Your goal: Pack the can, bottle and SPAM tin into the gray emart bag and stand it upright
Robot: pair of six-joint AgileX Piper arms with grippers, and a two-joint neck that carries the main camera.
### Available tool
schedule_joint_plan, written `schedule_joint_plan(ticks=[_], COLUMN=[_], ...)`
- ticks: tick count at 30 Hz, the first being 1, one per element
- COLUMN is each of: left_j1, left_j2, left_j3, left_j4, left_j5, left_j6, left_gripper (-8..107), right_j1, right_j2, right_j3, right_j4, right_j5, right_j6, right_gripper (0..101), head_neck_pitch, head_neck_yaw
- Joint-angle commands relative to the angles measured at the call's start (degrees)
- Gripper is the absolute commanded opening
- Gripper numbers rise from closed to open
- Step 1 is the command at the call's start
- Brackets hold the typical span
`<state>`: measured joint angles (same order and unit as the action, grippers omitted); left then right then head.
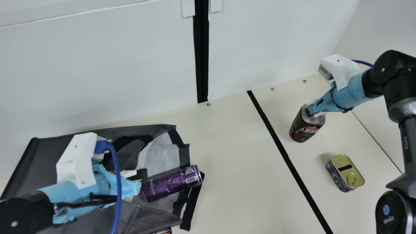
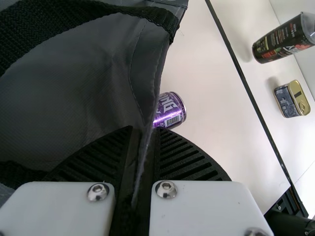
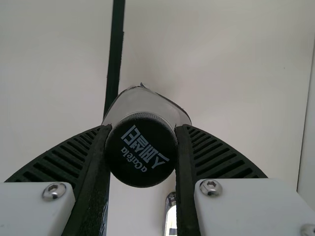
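"What have you got on your left side?"

"On my feed from the neck, my left gripper (image 1: 139,182) is at the dark gray fabric emart bag (image 1: 48,152), which lies on the cream table (image 1: 227,182). The wrist view has a fold of the bag's cloth running up between my two black ribbed fingers (image 2: 189,157), and they're closed on it."

"And the can?"

"The shiny purple cylindrical can (image 1: 172,183) is on its side at the bag's mouth, over the pale gray lining (image 1: 162,152). One end points out towards the middle of the table. A black strap handle (image 1: 141,139) curves across the bag behind it."

"Right arm?"

"I've got the right gripper (image 1: 313,110) on the dark bottle with the clear shoulder (image 1: 304,126). In its wrist view the fingers press on the round black cap (image 3: 141,152) from both sides, so I'd call that clamped. The bottle looks roughly upright; from here I can't tell whether its base touches the table."

"Where's the SPAM?"

"The small rectangular SPAM tin with the gold pull-ring lid (image 1: 346,172) sits lid up on the table, near the bottle and apart from it. Both are on the right-hand side of the long black tape line (image 1: 286,156); the bag and can are on the left."
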<state>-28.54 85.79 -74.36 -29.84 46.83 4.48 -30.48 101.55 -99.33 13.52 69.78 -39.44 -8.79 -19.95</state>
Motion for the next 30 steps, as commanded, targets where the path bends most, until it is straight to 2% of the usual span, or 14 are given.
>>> schedule_joint_plan(ticks=[1, 14, 30], left_j1=[0.0, 0.0, 0.0], left_j2=[0.0, 0.0, 0.0], left_j3=[0.0, 0.0, 0.0], left_j4=[0.0, 0.0, 0.0], left_j5=[0.0, 0.0, 0.0], left_j6=[0.0, 0.0, 0.0], left_gripper=[-8, -8, -8], right_j1=[0.3, 3.0, 7.0], right_j2=[-0.1, -4.0, -10.2], right_j3=[0.3, 3.8, 11.6], right_j4=[1.0, 7.0, 13.5], right_j5=[0.1, 0.1, 0.1], right_j6=[-2.2, -14.2, -24.7], right_gripper=[0, 0, 0], head_neck_pitch=[-1.2, -1.2, -1.2], head_neck_yaw=[0.0, 0.0, 0.0])
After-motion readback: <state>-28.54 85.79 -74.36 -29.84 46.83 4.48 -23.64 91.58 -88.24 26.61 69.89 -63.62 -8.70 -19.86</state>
